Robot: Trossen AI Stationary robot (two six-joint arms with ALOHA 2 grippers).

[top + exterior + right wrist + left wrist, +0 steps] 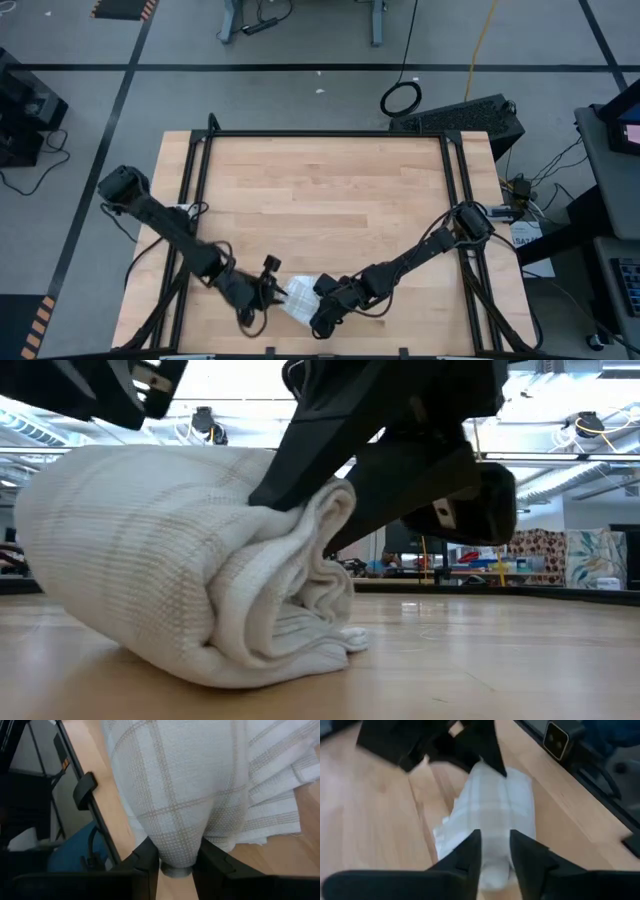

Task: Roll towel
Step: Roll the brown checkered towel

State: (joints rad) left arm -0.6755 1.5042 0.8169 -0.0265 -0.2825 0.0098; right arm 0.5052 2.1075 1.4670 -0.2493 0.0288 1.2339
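the towel (300, 298) is sitting rolled near the table's (330, 190) near edge, soft and light; only the right gripper (176, 855) is pinching an end, the sensible place.

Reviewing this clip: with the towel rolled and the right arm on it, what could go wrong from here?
1. The towel has a loose flap at its open end; if the right end effector lets go unevenly, the roll may spring open.
2. Only the right end effector pinches cloth, so pulling away could drag or stretch it.
3. It lies near the table edge.
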